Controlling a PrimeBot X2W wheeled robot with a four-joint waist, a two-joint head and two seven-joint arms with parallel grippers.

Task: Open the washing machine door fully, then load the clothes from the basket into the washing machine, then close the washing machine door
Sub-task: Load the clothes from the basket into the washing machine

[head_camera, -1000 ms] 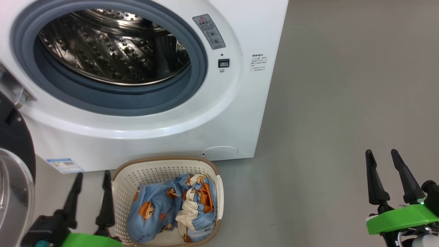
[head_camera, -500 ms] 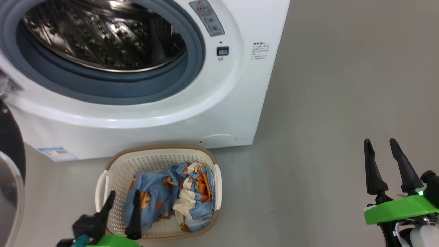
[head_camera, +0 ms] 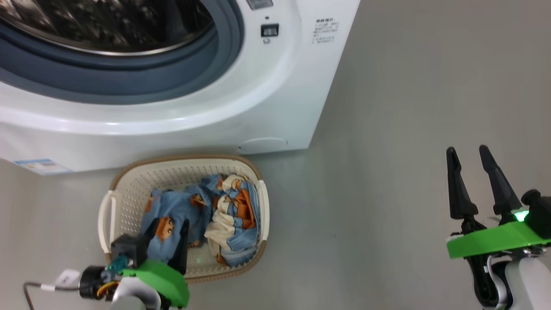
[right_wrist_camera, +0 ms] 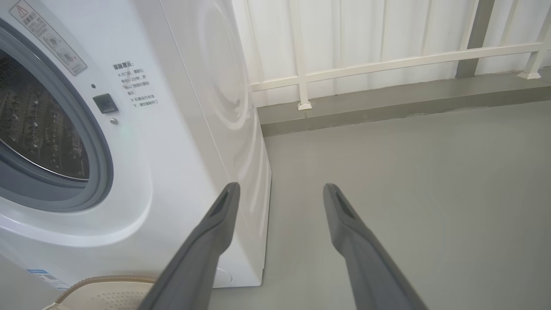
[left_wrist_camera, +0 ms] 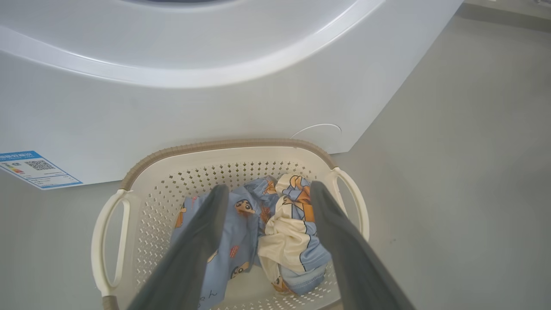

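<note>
Status: the washer (head_camera: pixel 280 86) mouth is uncovered, with bare drum (head_camera: pixel 107 21) and gasket (head_camera: pixel 129 82) showing. I judge step one (door open) done; whether it is fully open I cannot tell.
- No fabric shows in the visible part of the drum, and the clothes (left_wrist_camera: pixel 288 232) lie in the basket (left_wrist_camera: pixel 224 145). Loading has not begun.
- Left to do: lift the clothes, carry them into the drum, shut the door.

Left claw (left_wrist_camera: pixel 267 189):
- Jaws wide, holding nothing.
- It hangs above the basket with its fingers pointing down into it. The heap lies just beyond and between the tips. I cannot tell whether they touch.
- Judged step: the reach for the first grab.

Right claw (head_camera: pixel 467 148):
- Jaws wide, empty.
- It is over bare floor (head_camera: pixel 409 107), well apart from the basket, with the washer corner ahead and to its left.

Orientation:
- The basket sits on the floor just in front of the washer base, mouth up.
- Its long axis runs handle to handle, crosswise to the left claw's fingers, with one handle on each side. This is roughly parallel to the washer front.
- The clothes are a crumpled heap with no clear axis. The blue piece lies under the left finger, the cream-and-orange bunch nearer the right finger.
- The washer mouth is beyond and above the left fingertips.
</note>
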